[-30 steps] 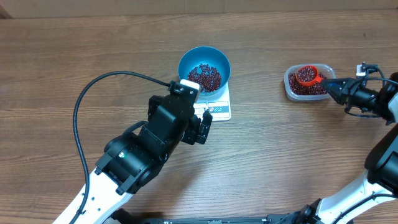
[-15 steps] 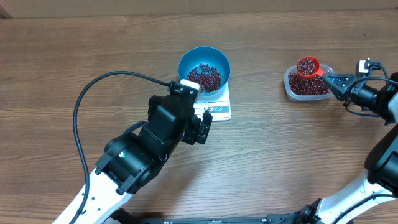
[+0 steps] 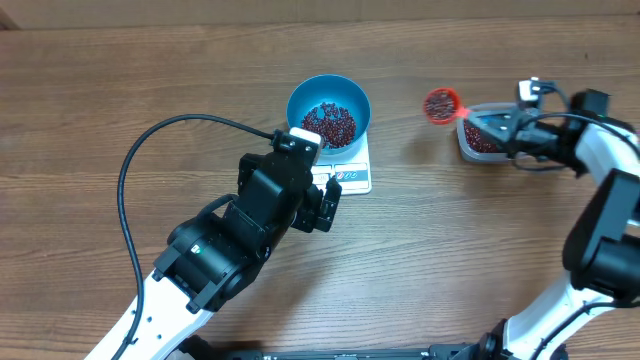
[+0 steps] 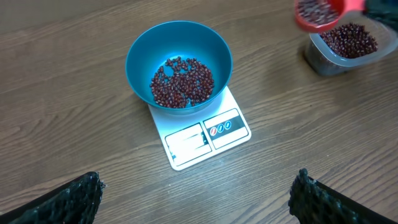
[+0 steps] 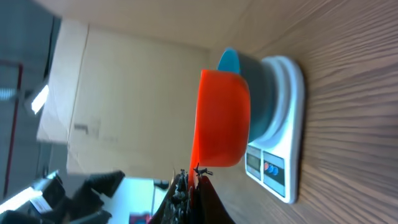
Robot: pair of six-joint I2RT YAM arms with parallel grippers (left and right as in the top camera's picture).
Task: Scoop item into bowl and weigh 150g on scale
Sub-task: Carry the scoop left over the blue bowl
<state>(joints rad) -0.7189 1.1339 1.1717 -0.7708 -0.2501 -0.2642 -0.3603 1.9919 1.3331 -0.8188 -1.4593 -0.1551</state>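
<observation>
The blue bowl (image 3: 329, 108) stands on the white scale (image 3: 350, 178) and holds a layer of dark red beans (image 3: 330, 123). My right gripper (image 3: 487, 125) is shut on the handle of a red scoop (image 3: 440, 104) heaped with beans, held in the air between the bowl and a clear tub (image 3: 492, 140) of beans. In the right wrist view the scoop (image 5: 222, 118) hangs in front of the bowl (image 5: 229, 61) and the scale (image 5: 283, 143). My left gripper (image 4: 199, 199) is open and holds nothing, just in front of the scale (image 4: 205, 137), facing the bowl (image 4: 179, 62).
The left arm's black cable (image 3: 150, 140) loops over the table left of the bowl. The scale's display and blue-marked buttons (image 4: 217, 129) face the left gripper. The table's far edge (image 3: 320, 22) runs behind the bowl.
My right gripper has lifted the filled scoop out of the tub and carried it left towards the bowl. The left arm has not moved.
</observation>
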